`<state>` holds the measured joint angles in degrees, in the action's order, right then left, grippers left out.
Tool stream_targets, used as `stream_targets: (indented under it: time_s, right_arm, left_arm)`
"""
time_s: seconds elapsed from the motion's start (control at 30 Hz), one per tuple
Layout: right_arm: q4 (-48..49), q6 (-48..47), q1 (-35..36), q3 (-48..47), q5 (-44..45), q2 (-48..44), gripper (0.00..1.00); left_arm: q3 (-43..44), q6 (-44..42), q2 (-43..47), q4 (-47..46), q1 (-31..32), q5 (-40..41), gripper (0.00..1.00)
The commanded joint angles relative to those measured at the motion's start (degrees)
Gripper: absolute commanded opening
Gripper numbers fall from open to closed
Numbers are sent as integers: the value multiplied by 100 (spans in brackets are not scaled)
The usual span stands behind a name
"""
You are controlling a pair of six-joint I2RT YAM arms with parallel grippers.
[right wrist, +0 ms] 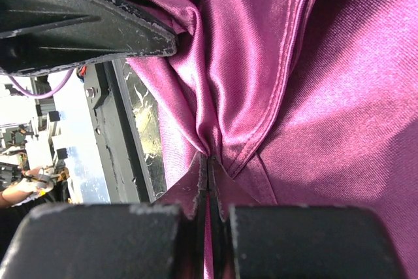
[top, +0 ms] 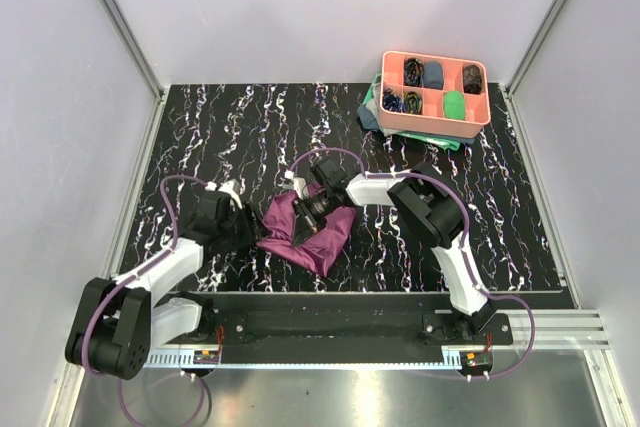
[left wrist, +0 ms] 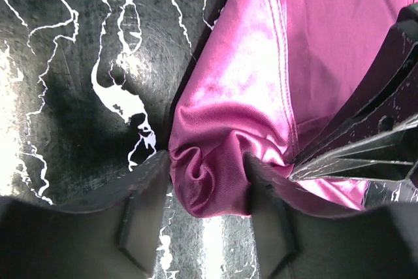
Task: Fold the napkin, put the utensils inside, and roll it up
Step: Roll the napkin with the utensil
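The left tool (left wrist: 208, 184) is closing on a bunched lump of the purple napkin (top: 322, 243), and the right tool (right wrist: 208, 178) is pinched tight on a fold of it. The napkin lies crumpled on the dark marbled surface (top: 230, 137) between them.

- the top external view is bright and even, lit from above; the pale walls (top: 300, 7) look soft and washed, with no hard shadows.
- the brushed metal strip (top: 400, 402) at the near edge carries a white band of glare.
- the black marbled table (top: 230, 137) is sharp, with only faint soft shadows under the arms.
- in the left wrist view the napkin (left wrist: 235, 96) gleams with satin highlights; the table's white veins blow out at the left edge, and the left gripper (left wrist: 208, 174) has dark, blurred fingers (left wrist: 137, 227).
- in the right wrist view the napkin's weave is crisp at centre and bleaches pale pink to the right; the right gripper (right wrist: 208, 168) is out of focus at the bottom, and the background at left is overexposed.
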<state>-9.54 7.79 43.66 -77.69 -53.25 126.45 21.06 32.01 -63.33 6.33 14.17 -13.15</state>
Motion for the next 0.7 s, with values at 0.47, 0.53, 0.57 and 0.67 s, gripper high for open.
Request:
stream_targets:
  time_s: [0.47,0.53,0.57,0.67]
  right_arm:
    - [-944,-383,-7,-27,1045,-778,50]
    - [-988,-454,28,-18,1246,-1007,61]
    - [-997,-602,150,17,1413,-1252,64]
    - [-849,-1136,693,279,2807,-1753,71]
  left_arm:
    - [794,-28,-1040,764,-2,366,25]
    - [891,-37,-1190,808,-2,313,25]
    - [917,-54,-1234,835,-2,287,25]
    - [1005,-89,-1427,896,-2,181,24]
